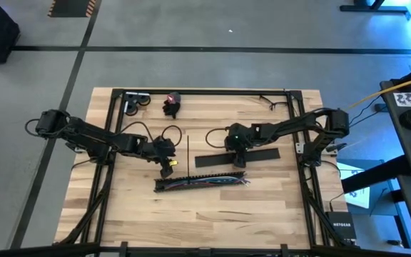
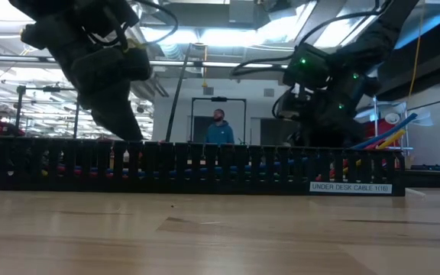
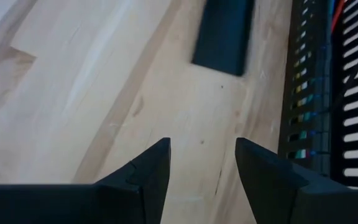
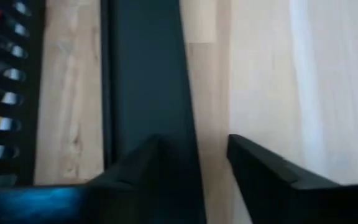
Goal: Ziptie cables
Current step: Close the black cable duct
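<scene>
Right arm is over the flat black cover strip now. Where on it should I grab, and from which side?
Judging by its pose, take the flat black cover strip at a long edge, coming straight down. It lies flat on the table, beside the slotted channel, so only its thin edges offer purchase. The right gripper already hangs above one edge, fingers open and straddling it. The left gripper waits open over bare wood.

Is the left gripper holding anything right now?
No; the left wrist view shows the left gripper with fingers apart over bare table, nothing between them.

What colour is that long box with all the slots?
Black; the slotted cable channel shows best in the low view.
</scene>
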Controlling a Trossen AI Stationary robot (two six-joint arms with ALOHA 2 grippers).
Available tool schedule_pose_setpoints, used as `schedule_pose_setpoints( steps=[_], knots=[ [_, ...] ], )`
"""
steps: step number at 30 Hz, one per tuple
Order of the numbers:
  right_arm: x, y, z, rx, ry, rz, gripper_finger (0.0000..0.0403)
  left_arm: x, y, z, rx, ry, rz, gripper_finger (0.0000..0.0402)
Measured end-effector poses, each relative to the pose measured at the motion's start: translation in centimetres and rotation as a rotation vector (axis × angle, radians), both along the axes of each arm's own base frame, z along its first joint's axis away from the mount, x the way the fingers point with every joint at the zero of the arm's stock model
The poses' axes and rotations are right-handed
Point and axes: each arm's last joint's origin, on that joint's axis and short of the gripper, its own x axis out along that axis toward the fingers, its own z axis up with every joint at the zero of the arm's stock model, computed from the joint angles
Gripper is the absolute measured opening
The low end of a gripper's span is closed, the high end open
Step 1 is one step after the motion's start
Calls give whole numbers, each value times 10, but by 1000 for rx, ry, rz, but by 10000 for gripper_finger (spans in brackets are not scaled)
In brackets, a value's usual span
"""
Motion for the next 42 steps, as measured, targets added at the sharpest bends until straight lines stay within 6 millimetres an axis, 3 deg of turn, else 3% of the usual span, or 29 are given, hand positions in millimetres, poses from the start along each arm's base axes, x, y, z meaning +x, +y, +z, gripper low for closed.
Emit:
schedule_pose_setpoints(
  steps=[7, 10, 14, 19, 29, 35, 42],
  knots=[
    [0, -1, -5, -42, 36, -28, 14, 5, 3, 7, 25, -34, -12, 174],
    [0, -1, 0, -37, 43, -34, 12, 11, 6, 21, 52, -66, -28, 174],
    [3, 0, 22, -9, 42, -20, 4, 14, 11, 47, 134, -62, -64, 174],
    [15, -9, 68, 50, -23, 2, 1, 16, 17, 80, 292, -13, -96, 174],
    [27, -39, 159, 92, -41, 61, 0, 13, 23, 168, 579, -36, -189, 174],
    [33, -45, 204, 99, -164, 104, 0, 10, 24, 190, 699, -46, -253, 191],
    [35, -45, 224, 85, -230, 137, 0, 8, 31, 208, 810, -35, -207, 229]
  ],
)
